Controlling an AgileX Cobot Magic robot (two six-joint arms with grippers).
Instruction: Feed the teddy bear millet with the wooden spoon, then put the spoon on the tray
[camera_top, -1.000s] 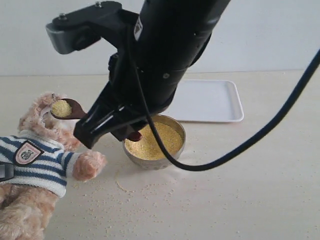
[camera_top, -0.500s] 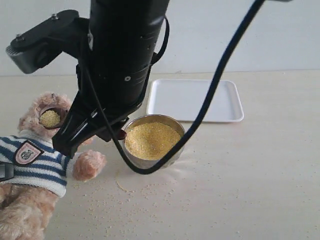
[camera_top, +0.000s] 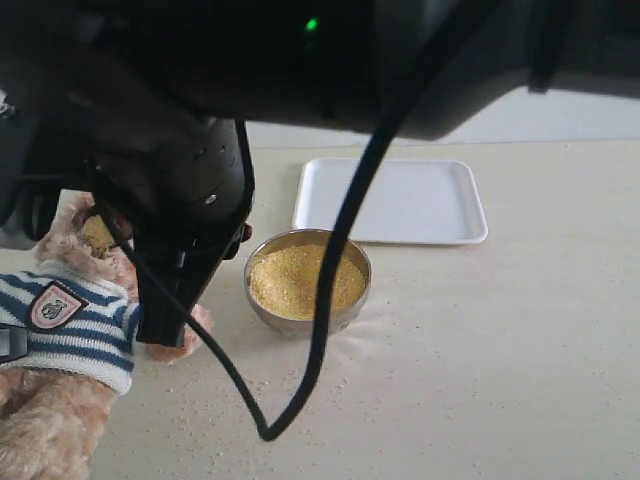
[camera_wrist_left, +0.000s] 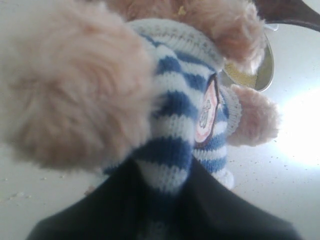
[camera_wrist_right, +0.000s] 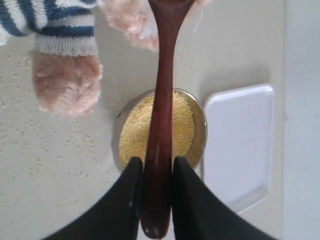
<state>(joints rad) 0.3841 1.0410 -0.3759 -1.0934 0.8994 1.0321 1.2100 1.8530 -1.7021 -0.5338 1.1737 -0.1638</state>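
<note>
Above bowl (camera_wrist_right: 202, 131), right end effector (camera_wrist_right: 157, 162) pinches wooden spoon (camera_wrist_right: 162, 100), extended toward teddy bear (camera_wrist_right: 65, 80).

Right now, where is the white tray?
In the exterior view the tray lies right of the middle, toward the back, just behind the steel bowl of millet.

The right arm (camera_top: 190, 190) is stretched across the front of the outside view and tipped down to the left. The right gripper (camera_wrist_right: 157, 172) is squeezed tight on the wooden spoon (camera_wrist_right: 162, 100). The left gripper (camera_wrist_left: 161, 180) is held low, pinched on the teddy bear (camera_wrist_left: 175, 110).
</note>
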